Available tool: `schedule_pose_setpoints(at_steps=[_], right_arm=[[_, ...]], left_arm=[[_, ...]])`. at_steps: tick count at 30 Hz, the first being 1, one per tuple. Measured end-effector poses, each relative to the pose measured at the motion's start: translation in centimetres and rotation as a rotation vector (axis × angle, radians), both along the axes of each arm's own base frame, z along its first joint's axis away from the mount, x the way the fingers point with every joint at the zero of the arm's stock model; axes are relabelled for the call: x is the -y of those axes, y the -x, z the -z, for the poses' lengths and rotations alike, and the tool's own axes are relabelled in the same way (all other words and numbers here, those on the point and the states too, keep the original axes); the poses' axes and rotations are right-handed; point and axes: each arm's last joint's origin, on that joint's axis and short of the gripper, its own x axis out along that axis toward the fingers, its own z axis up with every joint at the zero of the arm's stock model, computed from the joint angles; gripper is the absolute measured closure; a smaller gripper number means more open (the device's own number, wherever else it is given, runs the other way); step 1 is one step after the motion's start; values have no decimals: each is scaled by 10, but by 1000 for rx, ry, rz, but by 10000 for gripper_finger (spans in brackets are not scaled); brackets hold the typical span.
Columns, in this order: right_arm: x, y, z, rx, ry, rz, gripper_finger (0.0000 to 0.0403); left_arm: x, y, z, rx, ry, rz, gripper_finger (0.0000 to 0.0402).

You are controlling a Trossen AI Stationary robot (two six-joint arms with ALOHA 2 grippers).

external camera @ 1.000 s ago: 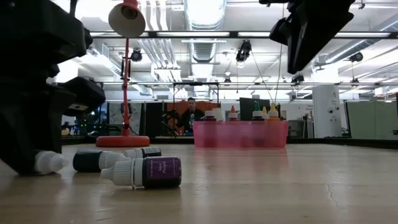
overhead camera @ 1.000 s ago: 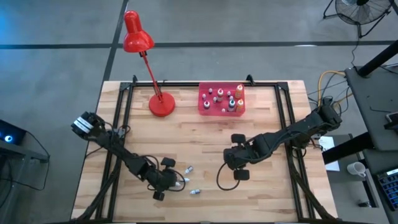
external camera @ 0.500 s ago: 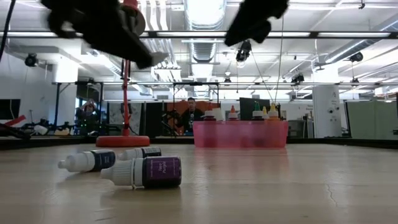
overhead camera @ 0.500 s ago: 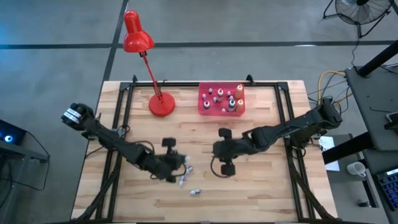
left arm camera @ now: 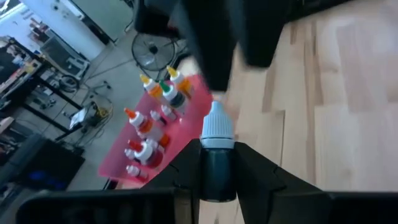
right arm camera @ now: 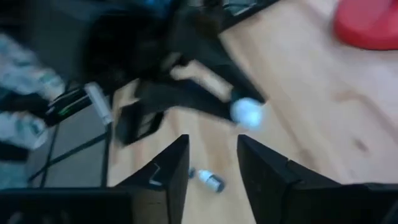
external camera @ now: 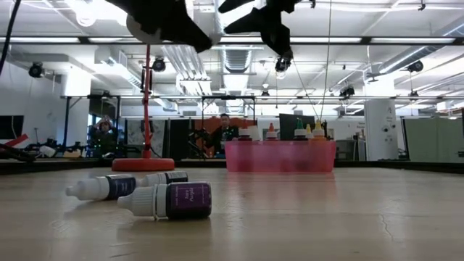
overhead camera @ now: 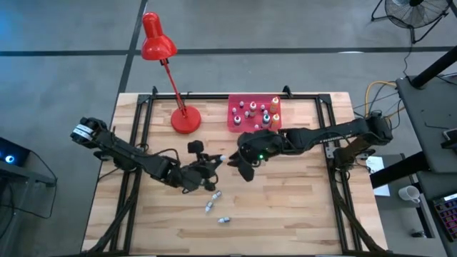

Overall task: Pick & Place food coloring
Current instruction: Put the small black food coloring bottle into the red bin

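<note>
While your left end effector (left arm camera: 217, 180) grips a small dark dropper bottle with a white pointed cap (left arm camera: 217, 146) above the wooden worktop (overhead camera: 300, 207), your right end effector (right arm camera: 211, 165) faces it, fingers parted and empty. The purple-labelled bottle (external camera: 170, 201) lying on the worktop has print too small to read.

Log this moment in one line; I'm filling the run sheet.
left claw: shut on bottle, raised | right claw: open, facing it | three bottles on table | tray part-filled

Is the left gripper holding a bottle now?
Yes, in the left wrist view the left gripper is shut on a dark bottle with a white cap, lifted above the table.
</note>
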Motion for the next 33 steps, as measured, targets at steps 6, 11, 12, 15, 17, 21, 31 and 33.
schedule_pose_setpoints(at_steps=[6,11,12,15,17,21,31,33], right_arm=[[5,-1,0,10,27,75,233],[6,-2,0,9,6,102,234],[6,-2,0,9,7,106,238],[8,-2,0,7,8,125,251],[12,-2,0,7,-4,141,258],[23,-4,0,22,-56,188,263],[36,-3,-3,10,-224,194,246],[36,0,-3,-9,-228,186,247]], left_arm=[[-5,-5,-4,25,-9,9,347],[-11,-7,-4,28,-6,-8,347],[-12,-7,-4,31,-2,-10,347],[-14,-8,-5,40,6,-10,347],[-14,-9,-6,50,5,-7,347],[-13,-12,-14,103,23,14,347],[-23,-18,-21,118,36,4,347],[-23,-17,-19,97,31,6,347]])
